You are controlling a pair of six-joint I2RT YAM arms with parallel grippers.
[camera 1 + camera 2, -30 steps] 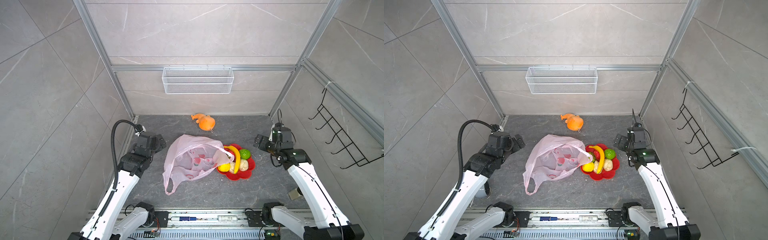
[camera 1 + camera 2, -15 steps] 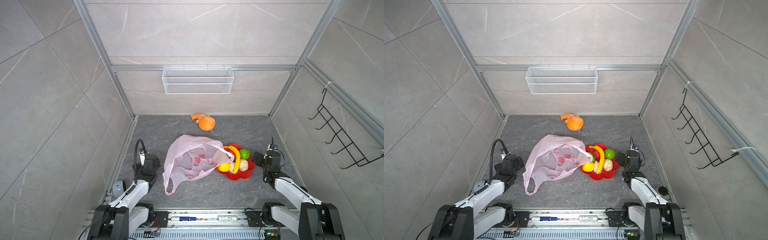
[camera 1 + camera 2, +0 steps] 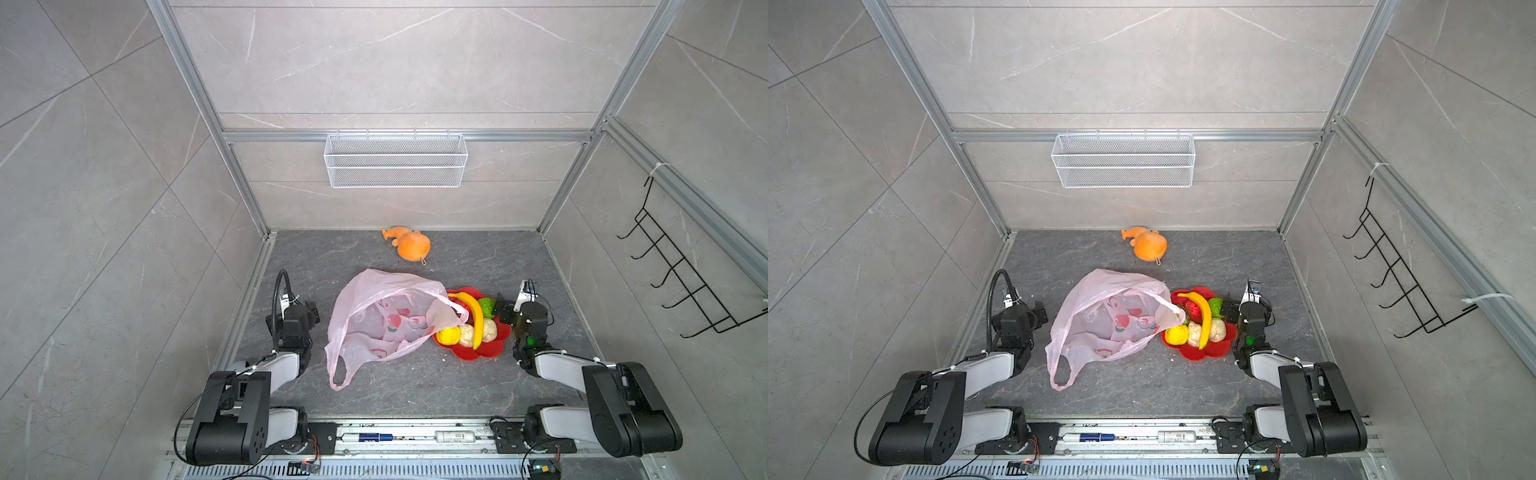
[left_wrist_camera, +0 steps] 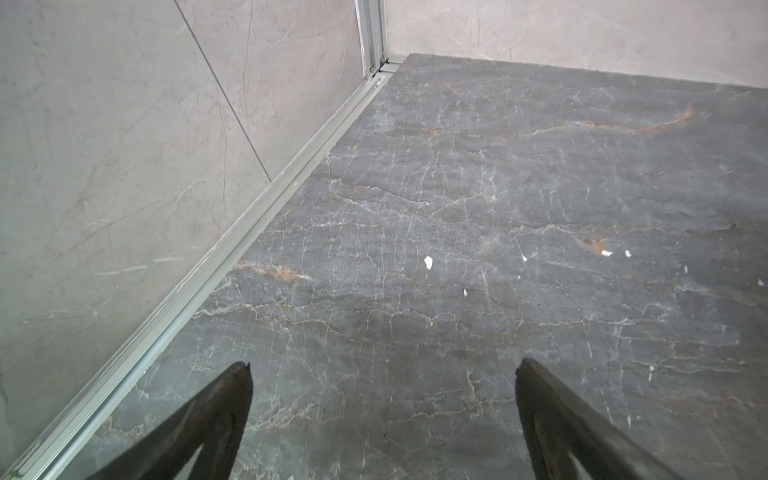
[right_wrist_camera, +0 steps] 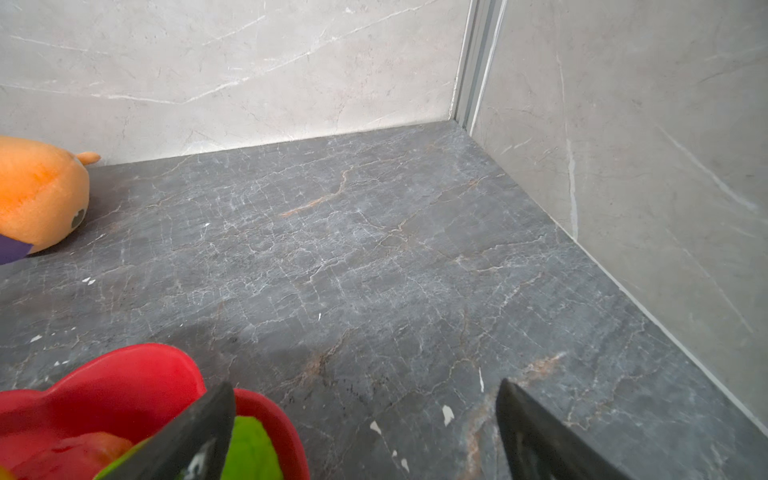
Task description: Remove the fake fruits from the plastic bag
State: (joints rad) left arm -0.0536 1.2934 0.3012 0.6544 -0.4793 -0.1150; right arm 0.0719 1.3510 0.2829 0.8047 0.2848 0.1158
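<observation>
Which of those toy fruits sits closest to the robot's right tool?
The green ball, beside the right tool; all others sit farther across the red plate.

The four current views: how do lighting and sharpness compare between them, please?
In both top views, soft even light, faint shadows, and wide-angle splay of the frame posts; the plastic bag looks crisp. In the left wrist view, the floor is sharp, the left end effector dark and soft. In the right wrist view, the red plate and green fruit blur up close.
</observation>
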